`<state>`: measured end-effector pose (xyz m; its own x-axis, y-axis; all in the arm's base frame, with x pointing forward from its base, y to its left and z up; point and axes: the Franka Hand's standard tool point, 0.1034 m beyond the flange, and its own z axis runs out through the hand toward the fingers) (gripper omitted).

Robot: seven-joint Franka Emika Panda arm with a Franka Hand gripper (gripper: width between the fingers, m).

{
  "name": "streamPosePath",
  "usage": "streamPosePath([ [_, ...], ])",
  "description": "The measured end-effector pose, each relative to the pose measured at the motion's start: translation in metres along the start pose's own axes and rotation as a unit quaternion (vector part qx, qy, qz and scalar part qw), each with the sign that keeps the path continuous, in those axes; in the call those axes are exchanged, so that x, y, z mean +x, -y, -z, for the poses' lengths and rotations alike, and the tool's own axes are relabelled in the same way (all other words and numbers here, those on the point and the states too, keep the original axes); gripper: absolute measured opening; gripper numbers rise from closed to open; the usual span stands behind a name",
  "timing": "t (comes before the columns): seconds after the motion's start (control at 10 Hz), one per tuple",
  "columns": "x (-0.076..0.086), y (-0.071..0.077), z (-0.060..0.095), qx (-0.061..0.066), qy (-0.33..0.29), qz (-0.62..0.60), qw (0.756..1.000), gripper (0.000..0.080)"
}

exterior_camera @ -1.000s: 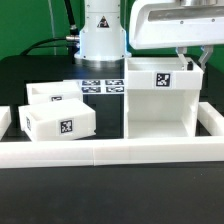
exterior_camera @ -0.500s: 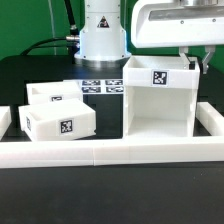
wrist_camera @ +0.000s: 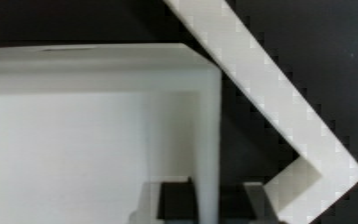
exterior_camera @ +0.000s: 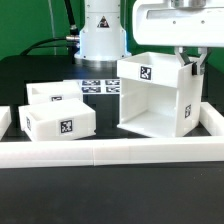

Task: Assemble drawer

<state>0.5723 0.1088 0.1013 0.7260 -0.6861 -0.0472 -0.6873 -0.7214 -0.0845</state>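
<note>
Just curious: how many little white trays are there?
2. The front tray sits at the exterior view's left; the rear tray lies just behind it, partly hidden.

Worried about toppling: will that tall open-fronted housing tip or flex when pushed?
Probably light: the box housing is hollow, thin-walled. Likely stiff; the wall at the gripper looks straight. Tall, gripped at one top edge, so it may tip.
</note>
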Motion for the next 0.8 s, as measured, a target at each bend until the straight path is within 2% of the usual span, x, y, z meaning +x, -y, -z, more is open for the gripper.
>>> streamPosePath([
  [0.1,0.0043,-0.0007,0.0006,0.009,-0.001,-0.027,1.000,0.0038],
  [0.2,0.0039,0.0004,0.0011,0.011,0.001,-0.064,0.998,0.0038],
  [0.6,0.0019,0.0009,0.0002,0.015,0.010,-0.163,0.986,0.0038],
  [0.8,0.0070,0.0010,0.0003,0.029,0.022,-0.259,0.965,0.0038],
])
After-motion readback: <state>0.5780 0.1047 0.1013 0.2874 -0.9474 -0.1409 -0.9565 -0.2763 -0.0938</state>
